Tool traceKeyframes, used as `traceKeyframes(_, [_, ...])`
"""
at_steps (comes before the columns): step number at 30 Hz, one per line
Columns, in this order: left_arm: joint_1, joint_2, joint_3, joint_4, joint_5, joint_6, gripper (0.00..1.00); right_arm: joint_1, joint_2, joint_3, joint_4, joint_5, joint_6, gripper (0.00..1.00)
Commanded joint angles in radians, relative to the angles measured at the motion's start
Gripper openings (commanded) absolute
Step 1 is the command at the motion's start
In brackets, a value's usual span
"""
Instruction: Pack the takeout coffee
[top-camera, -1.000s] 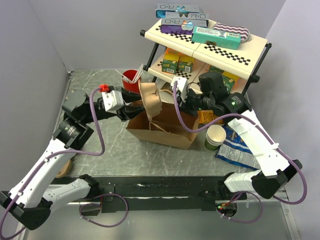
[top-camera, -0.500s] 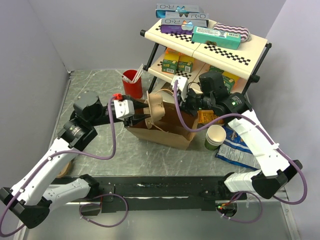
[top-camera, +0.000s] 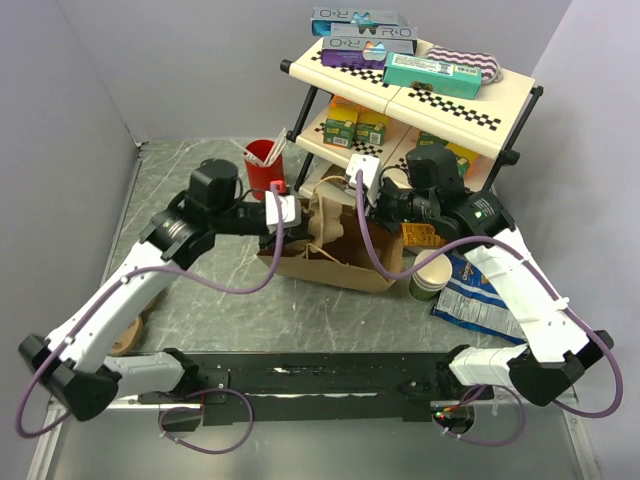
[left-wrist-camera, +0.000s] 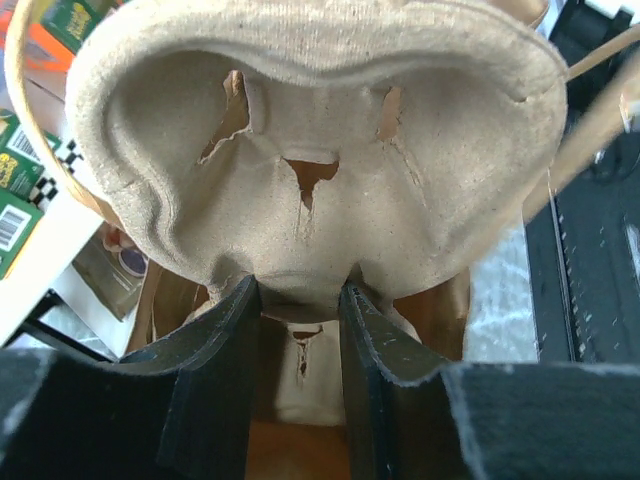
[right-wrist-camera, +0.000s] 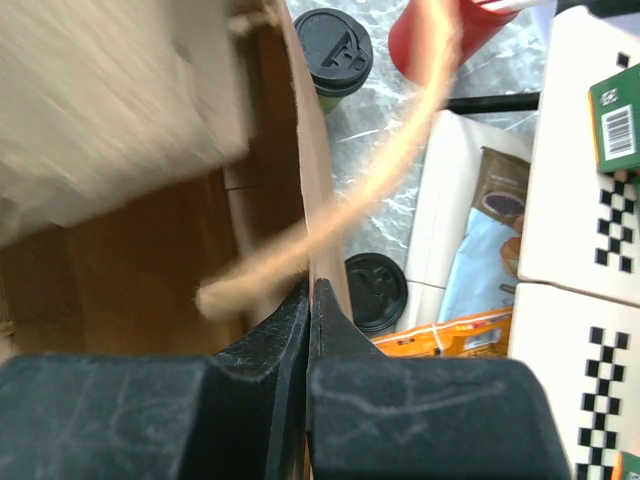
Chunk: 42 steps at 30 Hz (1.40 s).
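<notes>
Find the takeout coffee (right-wrist-camera: 333, 50) upright on the table (right-wrist-camera: 400, 130), black lid on, outside the paper bag (right-wrist-camera: 150, 280) and just beside the red cup (right-wrist-camera: 440, 40). Note a second black-lidded cup (right-wrist-camera: 375, 290) nearer the shelf (right-wrist-camera: 585, 200). See the right tool (right-wrist-camera: 312, 290) pinched together on the paper bag's rim. See the left tool (left-wrist-camera: 300, 300) clamped on a pulp cup carrier (left-wrist-camera: 310, 180), tilted at the bag's open mouth.

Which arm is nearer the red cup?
Left. The left fingers, holding the pulp carrier, are close by the red cup; the right fingers pinch the bag at its opposite rim.
</notes>
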Motion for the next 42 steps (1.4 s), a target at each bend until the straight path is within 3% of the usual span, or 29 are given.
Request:
traceKeyframes(1, [-0.024, 0.073, 0.139, -0.173, 0.027, 0.169, 0.01, 0.029, -0.035, 0.047, 0.043, 0.037, -0.042, 0.0])
traceKeyframes(8, [-0.053, 0.126, 0.21, -0.286, -0.036, 0.307, 0.01, 0.035, -0.052, 0.022, 0.068, 0.047, -0.018, 0.0])
traceKeyframes(18, [-0.089, 0.177, 0.264, -0.435, -0.088, 0.341, 0.01, 0.035, -0.041, 0.024, 0.106, 0.076, 0.038, 0.0])
traceKeyframes(23, [-0.112, 0.287, 0.387, -0.556, -0.129, 0.336, 0.01, 0.035, -0.021, 0.048, 0.109, 0.065, 0.053, 0.0])
traceKeyframes(33, [-0.165, 0.346, 0.402, -0.544, -0.261, 0.308, 0.01, 0.035, -0.036, 0.028, 0.109, 0.06, 0.062, 0.0])
traceKeyframes(42, [-0.202, 0.361, 0.376, -0.59, -0.391, 0.376, 0.01, 0.034, -0.023, 0.045, 0.112, 0.068, 0.09, 0.0])
